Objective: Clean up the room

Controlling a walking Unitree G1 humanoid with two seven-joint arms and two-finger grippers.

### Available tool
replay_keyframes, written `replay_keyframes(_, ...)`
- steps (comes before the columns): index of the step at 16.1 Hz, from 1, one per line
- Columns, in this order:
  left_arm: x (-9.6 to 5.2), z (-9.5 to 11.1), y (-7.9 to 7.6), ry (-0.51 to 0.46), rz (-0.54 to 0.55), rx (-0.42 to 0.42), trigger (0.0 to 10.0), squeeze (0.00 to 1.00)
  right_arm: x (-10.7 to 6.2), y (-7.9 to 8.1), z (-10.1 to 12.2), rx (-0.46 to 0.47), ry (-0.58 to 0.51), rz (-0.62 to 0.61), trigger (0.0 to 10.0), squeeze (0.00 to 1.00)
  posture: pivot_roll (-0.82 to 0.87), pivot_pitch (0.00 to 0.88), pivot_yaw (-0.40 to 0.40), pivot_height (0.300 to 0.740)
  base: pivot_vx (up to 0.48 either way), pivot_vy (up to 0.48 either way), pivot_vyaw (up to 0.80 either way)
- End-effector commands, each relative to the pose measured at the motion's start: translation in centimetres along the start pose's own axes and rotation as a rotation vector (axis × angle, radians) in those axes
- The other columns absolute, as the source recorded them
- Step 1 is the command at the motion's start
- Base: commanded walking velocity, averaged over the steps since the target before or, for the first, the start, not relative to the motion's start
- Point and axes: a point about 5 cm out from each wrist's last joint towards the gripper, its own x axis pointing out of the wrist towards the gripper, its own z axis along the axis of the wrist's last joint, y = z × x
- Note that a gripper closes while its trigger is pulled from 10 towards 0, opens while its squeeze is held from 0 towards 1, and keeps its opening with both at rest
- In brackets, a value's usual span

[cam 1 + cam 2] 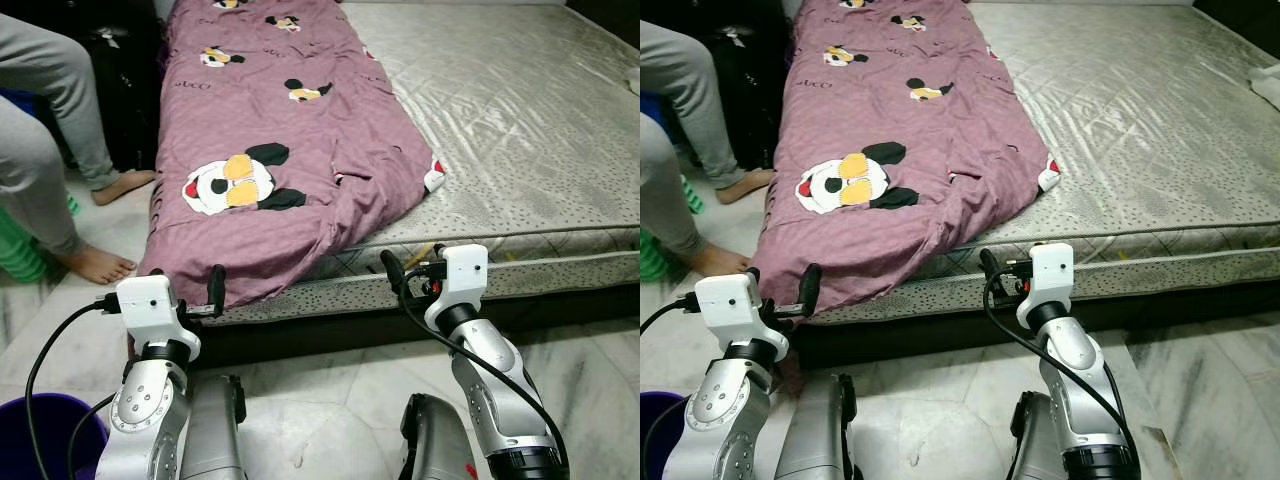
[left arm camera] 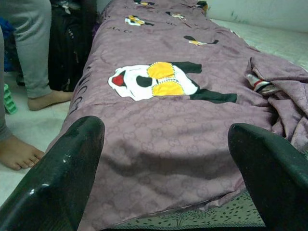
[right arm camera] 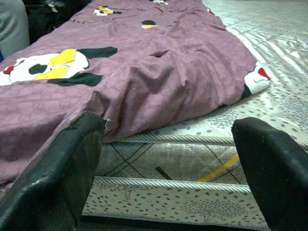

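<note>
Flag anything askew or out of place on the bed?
The purple blanket covers only the mattress's left side, rumpled, its near corner drooping over the front edge. Both tools, left and right, are open just short of that edge.

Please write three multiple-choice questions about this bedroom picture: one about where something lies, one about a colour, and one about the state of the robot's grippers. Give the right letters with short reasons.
1. Where does the cartoon-mouse printed cloth blanket lie on the grey quilted mattress?
A. On the robot's left part, hanging over the near edge
B. On the robot's right part
C. On the floor

2. What is the blanket's main colour?
A. Green
B. Mauve purple
C. Orange

3. How are the fingers of the left gripper and the right gripper?
A. Both shut on the blanket
B. Left shut, right open
C. Both open, holding nothing

Answers:
1. A, the cloth covers the left strip and droops over the front edge.
2. B, the fabric is purple with white, black and yellow figures.
3. C, both wrist views show wide gaps between the black fingers.
</note>
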Motion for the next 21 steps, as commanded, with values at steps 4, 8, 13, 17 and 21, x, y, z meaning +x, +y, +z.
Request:
replay_keyframes(4,0.01,0.06,-0.08,-0.010,-0.006,0.005,10.0,0.00,-0.02,-0.10,0.16,-0.006,-0.009,-0.003,10.0,0.00,-0.09,0.072,-0.040,0.518,0.265,0.000,0.00)
replay_keyframes(8,0.04,0.08,-0.21,-0.012,-0.012,0.004,10.0,0.00,0.20,-0.16,0.17,-0.011,-0.011,-0.002,10.0,0.00,-0.08,0.073,-0.038,0.518,0.297,0.000,0.21)
replay_keyframes(13,0.09,0.07,-0.25,-0.011,-0.012,0.004,10.0,0.00,0.29,-0.24,0.09,-0.007,-0.011,-0.005,10.0,0.00,-0.08,0.077,-0.038,0.518,0.300,0.000,0.08)
replay_keyframes(17,0.16,0.05,-0.28,-0.011,-0.015,0.003,10.0,0.00,0.35,-0.22,0.08,-0.010,-0.012,-0.004,10.0,0.00,-0.08,0.077,-0.038,0.518,0.301,0.000,0.00)
replay_keyframes(21,0.19,0.00,-0.35,-0.010,-0.015,0.001,10.0,0.00,0.37,-0.27,0.03,-0.007,-0.013,-0.007,10.0,0.00,-0.09,0.077,-0.037,0.518,0.300,0.000,0.00)
